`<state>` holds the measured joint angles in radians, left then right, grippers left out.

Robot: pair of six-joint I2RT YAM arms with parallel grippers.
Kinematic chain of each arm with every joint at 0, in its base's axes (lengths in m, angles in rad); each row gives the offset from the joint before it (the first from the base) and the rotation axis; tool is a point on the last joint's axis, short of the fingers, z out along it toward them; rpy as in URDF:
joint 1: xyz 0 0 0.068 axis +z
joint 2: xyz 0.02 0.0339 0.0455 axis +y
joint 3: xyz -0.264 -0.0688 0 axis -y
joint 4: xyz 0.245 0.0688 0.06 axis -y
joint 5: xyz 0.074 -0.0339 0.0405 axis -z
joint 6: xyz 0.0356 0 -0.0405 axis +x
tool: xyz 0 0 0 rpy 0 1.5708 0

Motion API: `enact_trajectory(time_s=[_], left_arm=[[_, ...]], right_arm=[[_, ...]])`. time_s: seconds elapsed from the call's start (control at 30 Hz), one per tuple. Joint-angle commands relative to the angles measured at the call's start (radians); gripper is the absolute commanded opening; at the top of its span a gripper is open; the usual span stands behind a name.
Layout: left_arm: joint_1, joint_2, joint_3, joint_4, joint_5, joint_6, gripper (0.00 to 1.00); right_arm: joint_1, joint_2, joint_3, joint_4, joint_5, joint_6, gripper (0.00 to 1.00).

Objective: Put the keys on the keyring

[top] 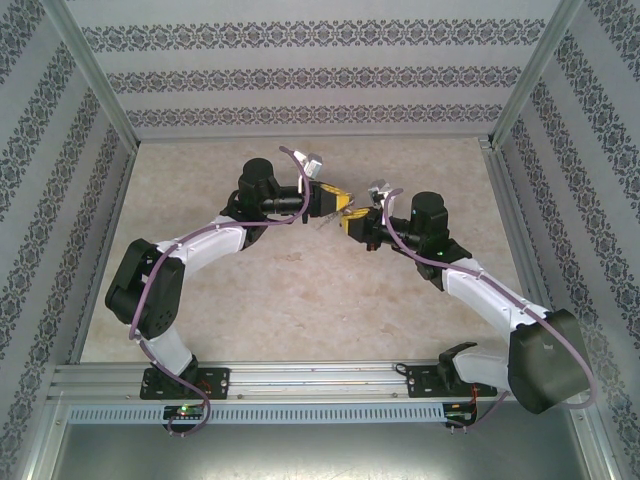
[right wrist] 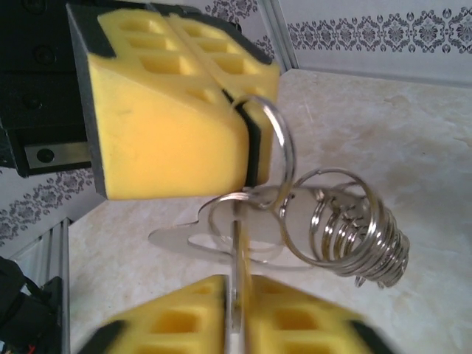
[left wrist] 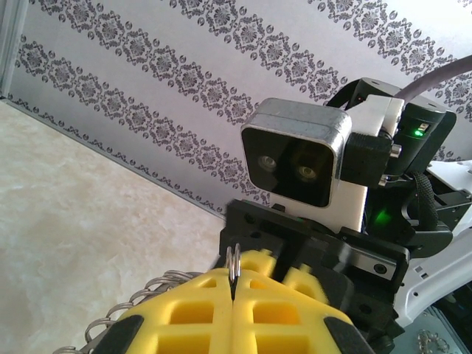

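One keyring (right wrist: 367, 243), pinched by L gripper (left wrist: 233, 291)

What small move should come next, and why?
Probably open the right gripper and back off slightly, letting everything hang free: the left gripper is shut on the keyring, a flat metal piece hangs there, and a metal edge sits between the right gripper's fingers.
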<state>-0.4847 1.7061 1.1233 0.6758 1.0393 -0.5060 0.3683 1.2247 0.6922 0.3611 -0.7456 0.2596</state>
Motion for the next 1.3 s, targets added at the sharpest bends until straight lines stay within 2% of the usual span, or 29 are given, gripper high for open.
enact_trajectory(time_s=[0.0, 0.23, 0.57, 0.77, 1.0, 1.27], left_arm=[[-0.009, -0.046, -0.004, 0.093, -0.01, -0.006, 0.0], [-0.009, -0.052, -0.01, 0.105, -0.018, -0.009, 0.0], [-0.01, -0.043, -0.02, 0.126, -0.021, -0.023, 0.0], [-0.009, -0.043, -0.026, 0.134, -0.022, -0.027, 0.0], [-0.009, -0.038, -0.028, 0.139, -0.025, -0.031, 0.0], [-0.009, -0.034, -0.026, 0.145, -0.025, -0.034, 0.0]], right_arm=[[-0.022, -0.025, -0.013, 0.019, 0.002, 0.009, 0.33], [-0.112, -0.124, -0.082, 0.08, -0.008, 0.08, 0.42], [-0.146, -0.162, -0.09, 0.155, 0.043, 0.17, 0.42], [-0.155, -0.1, -0.045, 0.285, 0.033, 0.324, 0.42], [-0.155, 0.007, -0.03, 0.53, -0.01, 0.526, 0.42], [-0.117, 0.057, -0.014, 0.586, -0.026, 0.56, 0.4]])
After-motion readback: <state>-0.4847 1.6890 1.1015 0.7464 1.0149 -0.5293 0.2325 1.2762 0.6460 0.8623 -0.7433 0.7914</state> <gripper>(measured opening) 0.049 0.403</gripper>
